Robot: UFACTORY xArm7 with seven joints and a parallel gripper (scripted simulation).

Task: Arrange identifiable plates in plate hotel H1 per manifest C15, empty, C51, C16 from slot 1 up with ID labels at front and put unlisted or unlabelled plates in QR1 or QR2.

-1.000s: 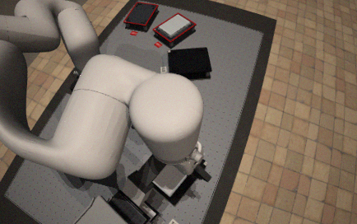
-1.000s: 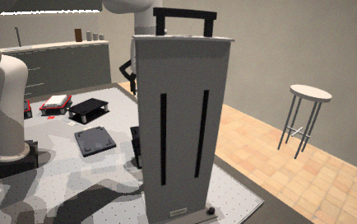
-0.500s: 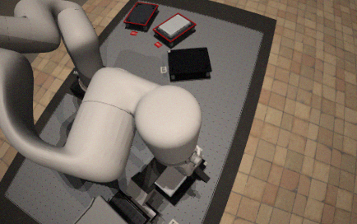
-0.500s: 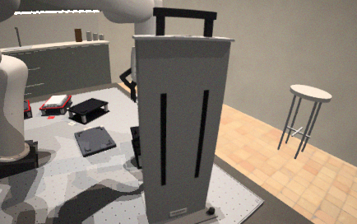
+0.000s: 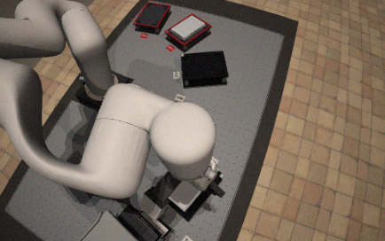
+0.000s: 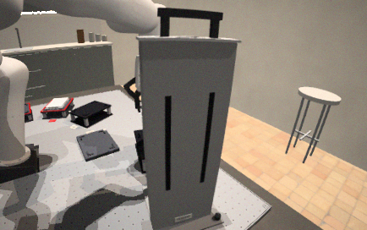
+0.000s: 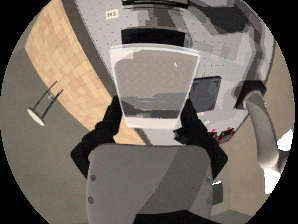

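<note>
1. Gripper [image 7: 152, 121]: clamped on a plate [image 7: 154, 86], its dark fingers set wide against the plate's two opposite sides.
2. Plate, location: carried in the air over the near end of the deck, just in front of the plate hotel H1 [image 6: 186, 127]. In the top view it shows as a pale block [image 5: 184, 197] under the wrist, above a dark nest whose label cannot be read.
3. Plate, appearance: pale grey and translucent, rectangular with rounded corners, held level in the wrist view. No ID label can be made out on the faces shown, so which plate it is cannot be told.
4. Quarantine row, far end of the deck: two red-rimmed nests. One [image 5: 188, 28] holds a white plate; the other [image 5: 152, 14] shows only a dark surface, and appears free.
5. Other stations: a black raised nest [image 5: 204, 67] and a flat grey nest [image 6: 97, 144] both stand without plates.
6. H1 slots: hidden, since the exterior view shows only the cabinet's slotted back panel and handle.
7. Progress, as judged: part-way. One plate is in transit, destination undecided from these views; the state of the four slots cannot be checked.
</note>
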